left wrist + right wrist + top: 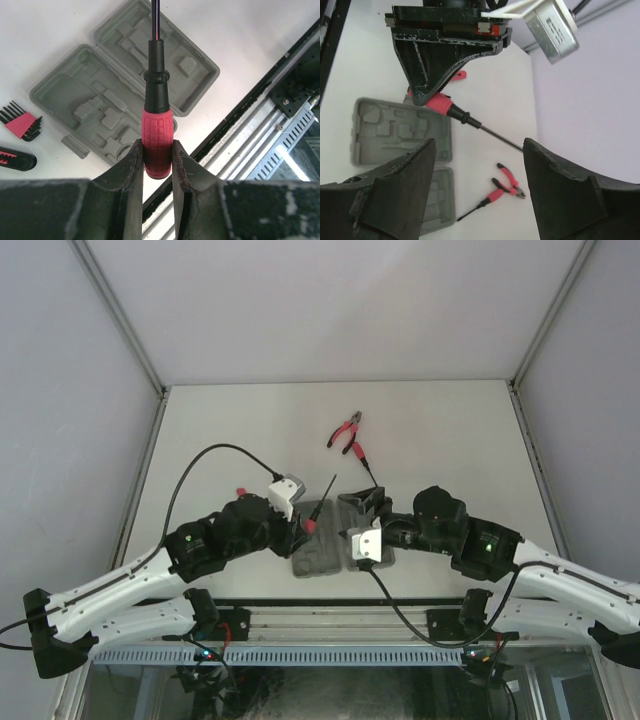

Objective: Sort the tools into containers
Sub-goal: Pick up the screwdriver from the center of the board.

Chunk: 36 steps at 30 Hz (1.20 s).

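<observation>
Robot lab: walled booth [350, 310], alu rail [330, 618].

Tool case [100, 95]: grey plastic, matt, moulded.
Long screwdriver [158, 135]: red grip rubbery-looking, grid-textured; black collar smooth plastic, slight gloss; thin shaft dark metal.
Left gripper [157, 150] fingers [134, 175]: black, matt, rough, edges scuffed pale.
Right gripper [479, 150] fingers [560, 200]: black, matt, grainy.
Hex key set [20, 122], left edge of left wrist frame: red plastic holder, black metal keys.
Pliers [509, 184], lower middle of right wrist frame: red handles, dark head; finish too small to tell.
Table [450, 440]: white, matt, smooth.
Camera housing [551, 30], upper right of right wrist frame: silvery metal, dull sheen.
</observation>
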{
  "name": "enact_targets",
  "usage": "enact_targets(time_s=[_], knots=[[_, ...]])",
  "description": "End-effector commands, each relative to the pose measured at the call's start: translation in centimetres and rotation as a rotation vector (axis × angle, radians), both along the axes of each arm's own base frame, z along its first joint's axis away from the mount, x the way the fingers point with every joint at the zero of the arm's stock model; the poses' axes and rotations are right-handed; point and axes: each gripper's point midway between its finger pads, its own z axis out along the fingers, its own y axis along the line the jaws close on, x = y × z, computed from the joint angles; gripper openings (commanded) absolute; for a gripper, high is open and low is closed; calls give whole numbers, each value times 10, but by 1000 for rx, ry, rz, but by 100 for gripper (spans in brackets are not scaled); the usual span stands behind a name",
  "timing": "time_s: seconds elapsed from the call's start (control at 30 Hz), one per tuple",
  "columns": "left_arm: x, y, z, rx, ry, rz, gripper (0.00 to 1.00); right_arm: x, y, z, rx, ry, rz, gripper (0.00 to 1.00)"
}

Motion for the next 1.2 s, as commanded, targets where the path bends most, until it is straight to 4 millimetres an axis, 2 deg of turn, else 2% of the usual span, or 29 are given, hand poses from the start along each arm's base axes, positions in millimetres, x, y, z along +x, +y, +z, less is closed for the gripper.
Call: enact_targets(time_s=[0.0, 0.23, 0.5, 0.8, 1.07, 1.17], knots=[[-5, -17, 33, -80, -44, -94, 0, 0, 6, 12, -100, -171, 95, 70], [-20, -31, 32, -95, -14, -205, 0, 8, 13, -11, -250, -200, 130, 68], [-25, -34, 33, -106, -11, -238, 0, 8, 19, -41, -350, -151, 164, 63], [-33, -38, 30, -102, -2, -277, 0, 18, 26, -57, -409, -168, 145, 54], [-34, -38, 31, -102, -12, -283, 0, 26, 24, -65, -470, -188, 116, 36], [-34, -38, 32, -102, -14, -282, 0, 28, 22, -66, -482, -194, 103, 26]])
